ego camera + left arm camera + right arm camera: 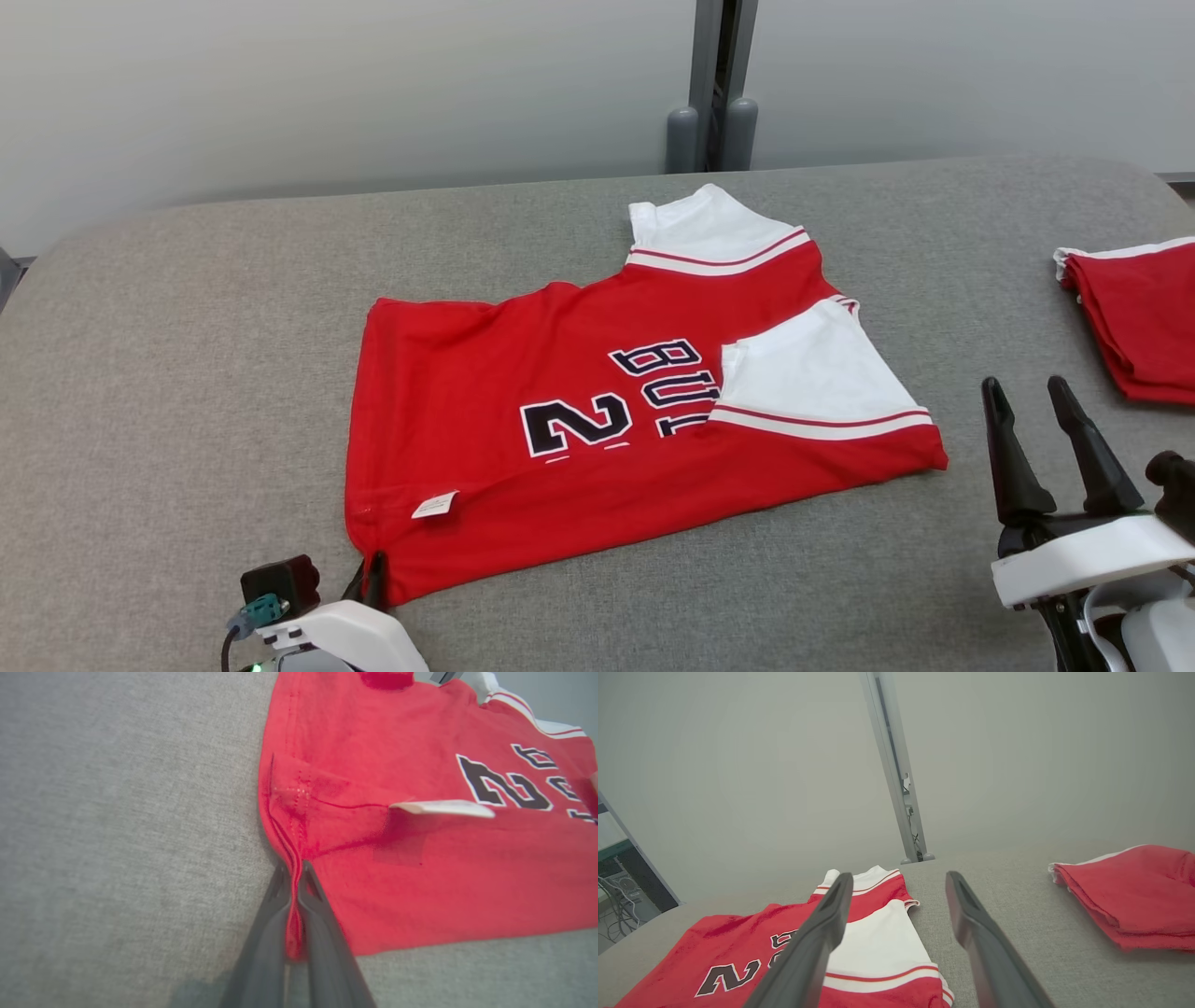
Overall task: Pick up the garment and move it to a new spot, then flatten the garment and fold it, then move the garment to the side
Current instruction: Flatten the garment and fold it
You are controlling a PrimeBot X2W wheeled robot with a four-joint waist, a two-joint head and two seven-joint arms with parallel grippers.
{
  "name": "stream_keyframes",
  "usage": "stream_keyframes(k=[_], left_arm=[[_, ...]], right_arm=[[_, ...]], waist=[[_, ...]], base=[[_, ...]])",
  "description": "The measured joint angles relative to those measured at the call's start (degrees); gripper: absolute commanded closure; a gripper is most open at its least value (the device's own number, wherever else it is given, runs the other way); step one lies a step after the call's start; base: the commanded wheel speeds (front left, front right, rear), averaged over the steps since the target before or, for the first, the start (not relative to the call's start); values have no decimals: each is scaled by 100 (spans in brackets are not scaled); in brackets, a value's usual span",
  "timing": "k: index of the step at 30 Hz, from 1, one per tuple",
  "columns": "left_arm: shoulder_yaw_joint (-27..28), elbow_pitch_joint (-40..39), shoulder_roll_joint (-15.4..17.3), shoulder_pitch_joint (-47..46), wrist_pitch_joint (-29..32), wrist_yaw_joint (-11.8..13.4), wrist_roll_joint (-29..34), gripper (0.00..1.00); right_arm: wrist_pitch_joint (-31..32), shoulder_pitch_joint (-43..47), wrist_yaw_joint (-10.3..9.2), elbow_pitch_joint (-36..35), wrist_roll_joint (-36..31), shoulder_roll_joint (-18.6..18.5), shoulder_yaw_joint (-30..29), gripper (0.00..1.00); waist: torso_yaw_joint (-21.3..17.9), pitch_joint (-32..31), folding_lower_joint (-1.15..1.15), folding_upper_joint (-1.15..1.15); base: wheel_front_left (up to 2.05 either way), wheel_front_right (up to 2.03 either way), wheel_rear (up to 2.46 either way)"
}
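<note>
The grey padded table [187, 392] is seen across the whole head view. A red jersey [467, 392] is laid flat at its centre. Of two white sleeves [812, 369], one sticks out at the far edge and one is turned in over the red beside the lettering on the right. A second red garment [1134, 317] is laid at the table's right edge, well apart from the jersey.

At the jersey's near-left corner the left gripper [373, 577] is clamped on the cloth. In the left wrist view the hem seam is pinched between its two closed fingers [273, 919].

The right gripper [1025, 387] is held off the cloth, to the right of the jersey's near-right corner, with its fingers spread apart.

A small white label [435, 505] is seen on the red, near the clamped corner.
</note>
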Motion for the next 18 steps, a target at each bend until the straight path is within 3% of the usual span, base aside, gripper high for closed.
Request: stream_keyframes(k=[18], left_arm=[[90,-938,91,88,-41,174,799,100]], right_arm=[[437,-787,0,2573,660,509,-570,0]], waist=[[407,184,0,0]], base=[[0,0,0]])
